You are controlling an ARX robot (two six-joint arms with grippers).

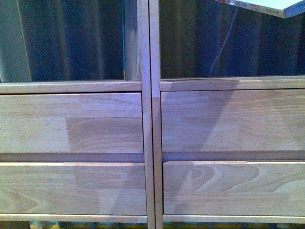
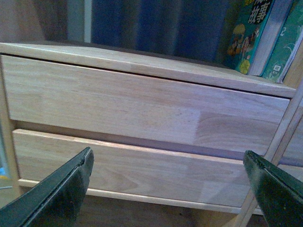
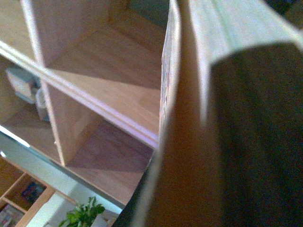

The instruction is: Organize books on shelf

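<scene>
Before right column of shelf (image 1: 228, 121): book (image 1: 259, 6) aloft, unshelved
Your right gripper (image 3: 199, 142) clamps it; left gripper (image 2: 168, 157) wide, empty; two green books (image 2: 251, 33) already shelved

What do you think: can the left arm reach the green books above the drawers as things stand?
Probably yes. The left gripper is open, facing the drawer fronts, and the green books stand in an open compartment above them, with nothing visible in between.
</scene>
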